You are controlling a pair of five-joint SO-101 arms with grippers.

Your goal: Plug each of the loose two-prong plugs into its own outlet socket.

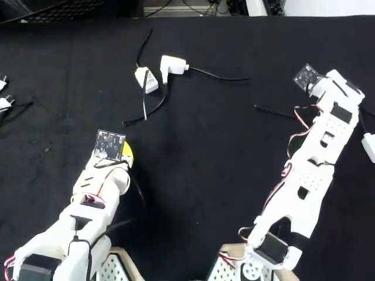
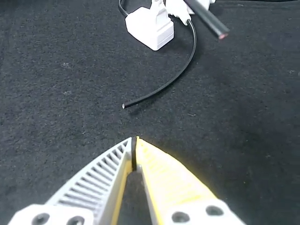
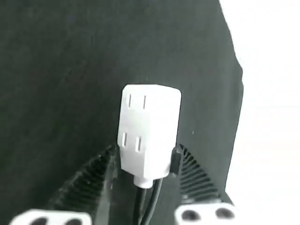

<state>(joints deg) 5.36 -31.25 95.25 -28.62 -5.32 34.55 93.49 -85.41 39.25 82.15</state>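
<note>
Left gripper (image 2: pixel 135 143): fingers pressed together with the tips touching and nothing between them. One finger is white, the other yellow. It sits low over the black cloth (image 1: pixel 205 152), near side of the table, left of centre.

Right gripper (image 3: pixel 145 151): fingers clamped on a white socket (image 3: pixel 150 117), one on each side of its lower body. The slotted face points at the wrist camera and shows two pairs of slots. Black cord leaves the base and runs down between the fingers. Can't tell if the socket is touching the cloth. The cloth edge is just beside it, with a pale surface (image 3: pixel 267 117) past the edge. In the high view this arm is stretched toward the far right of the table.

Far centre of the table: a white block (image 1: pixel 146 79) and a white angled piece (image 1: pixel 173 63) lie just beside each other. Can't tell which is plug and which is socket.
- Angled piece: its cord runs off to the right.
- Block: it lies in a tangle of black cords. One cord (image 2: pixel 159 86) curves from the pair toward the left gripper and ends in a free cut end on the cloth, short of the fingertips.
- Left gripper points at this pair but is well apart from it.

Two small white plugs (image 1: pixel 3 103) lie at the left edge of the cloth, far from both arms. Another white piece (image 1: pixel 369 146) sits at the right edge beside the right arm; too cropped to identify.
</note>
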